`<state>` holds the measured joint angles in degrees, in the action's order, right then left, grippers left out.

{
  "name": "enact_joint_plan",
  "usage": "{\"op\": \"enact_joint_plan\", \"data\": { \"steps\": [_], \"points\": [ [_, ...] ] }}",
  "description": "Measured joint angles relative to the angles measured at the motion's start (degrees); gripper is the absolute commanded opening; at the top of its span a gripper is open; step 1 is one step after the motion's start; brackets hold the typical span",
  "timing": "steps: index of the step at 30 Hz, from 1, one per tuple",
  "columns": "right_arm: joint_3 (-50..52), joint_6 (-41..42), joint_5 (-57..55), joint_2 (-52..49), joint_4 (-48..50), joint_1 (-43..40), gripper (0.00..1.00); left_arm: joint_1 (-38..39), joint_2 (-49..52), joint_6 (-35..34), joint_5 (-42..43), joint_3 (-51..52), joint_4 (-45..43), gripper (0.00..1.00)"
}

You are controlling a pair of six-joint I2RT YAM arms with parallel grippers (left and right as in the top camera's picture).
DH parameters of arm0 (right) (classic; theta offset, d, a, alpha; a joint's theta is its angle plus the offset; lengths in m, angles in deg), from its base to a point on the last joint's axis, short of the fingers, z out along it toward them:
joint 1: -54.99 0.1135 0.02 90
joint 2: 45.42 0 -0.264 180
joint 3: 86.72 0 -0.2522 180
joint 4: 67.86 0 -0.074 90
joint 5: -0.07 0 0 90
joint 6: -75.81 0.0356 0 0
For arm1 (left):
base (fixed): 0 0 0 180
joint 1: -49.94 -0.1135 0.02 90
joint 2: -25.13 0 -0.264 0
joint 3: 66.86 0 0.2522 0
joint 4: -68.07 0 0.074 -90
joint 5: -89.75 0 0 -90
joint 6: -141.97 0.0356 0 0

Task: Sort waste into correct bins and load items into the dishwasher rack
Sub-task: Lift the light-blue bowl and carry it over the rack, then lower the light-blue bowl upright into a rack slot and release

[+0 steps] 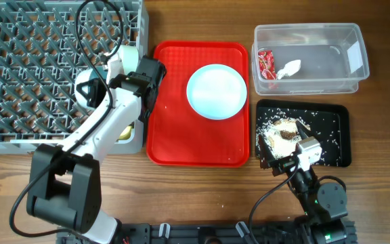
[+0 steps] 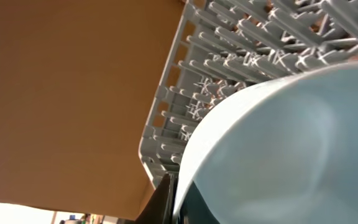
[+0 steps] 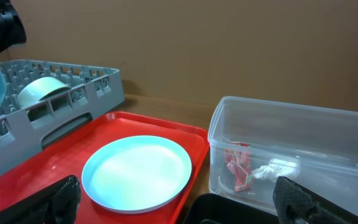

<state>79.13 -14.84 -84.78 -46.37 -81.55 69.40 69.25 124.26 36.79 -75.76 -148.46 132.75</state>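
My left pincer (image 1: 147,81): clamped on the rim of a bowl (image 2: 278,143), held at the right edge of the rack (image 1: 19,68). A second bowl (image 3: 39,90) stands tilted among the rack's pegs. My right pincer (image 3: 176,196): spread wide, nothing in it, over the near-left corner of the black tray (image 1: 334,135). Scraps (image 1: 279,132) lie in that tray. Wrapper (image 1: 266,64) and napkin (image 1: 290,68) lie in the clear tub (image 1: 310,28). Plate (image 1: 217,91) sits on the red tray (image 1: 175,135), which rests on the surface (image 1: 384,203) between rack and tub
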Motion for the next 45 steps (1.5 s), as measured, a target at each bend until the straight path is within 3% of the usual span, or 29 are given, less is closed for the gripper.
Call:
{"op": "enact_joint_plan", "data": {
  "steps": [28, 45],
  "points": [
    [0.0, 0.0, 0.0, 0.0, 0.0, 0.0, 1.0, 4.07, 0.31, 6.16, -1.38, 0.02, -0.61, 0.05],
    [0.02, 0.0, 0.0, 0.0, 0.0, 0.0, 1.0, 0.85, 0.35, 16.61, -4.39, 0.02, -4.94, 0.04]
  ]
}}
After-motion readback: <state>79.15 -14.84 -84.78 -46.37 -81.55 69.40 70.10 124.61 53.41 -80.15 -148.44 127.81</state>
